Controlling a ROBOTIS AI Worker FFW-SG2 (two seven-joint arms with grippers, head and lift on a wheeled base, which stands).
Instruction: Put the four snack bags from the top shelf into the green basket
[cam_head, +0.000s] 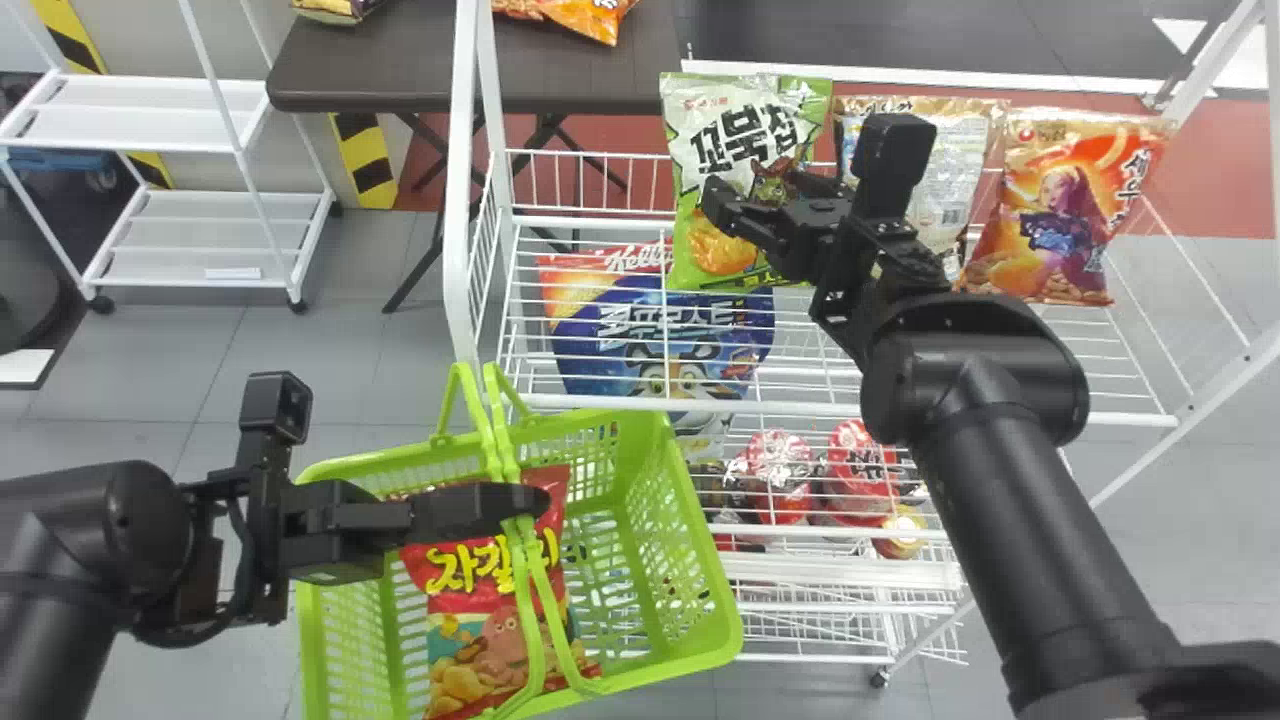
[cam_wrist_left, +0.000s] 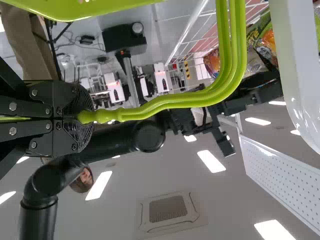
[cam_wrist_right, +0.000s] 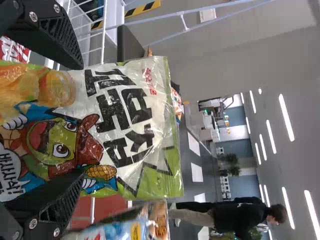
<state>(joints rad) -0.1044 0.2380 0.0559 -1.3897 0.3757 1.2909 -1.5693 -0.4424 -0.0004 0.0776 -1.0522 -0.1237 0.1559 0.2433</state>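
While the left tool (cam_head: 533, 500) holds basket handles (cam_wrist_left: 239, 50), the right tool (cam_head: 738, 186) gapes wide.
Just before it: green-white snack bag (cam_head: 697, 160).

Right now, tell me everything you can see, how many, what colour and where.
Green basket: one, green, before the rack's left part
Bag in basket: at least one, mostly red
Top-shelf bags: three; green-and-white left, silvery-tan middle, orange right
Blue bag: one, behind rack wires
Lower packages: at least two, red-and-white, lower shelf
Rack: one, white
Table: one, dark, behind
Table bags: two, orange, dark-yellow
Shelf unit: one, white, far left
Left gripper: one, black, shut on basket handles
Right gripper: one, black, open at the green-and-white bag
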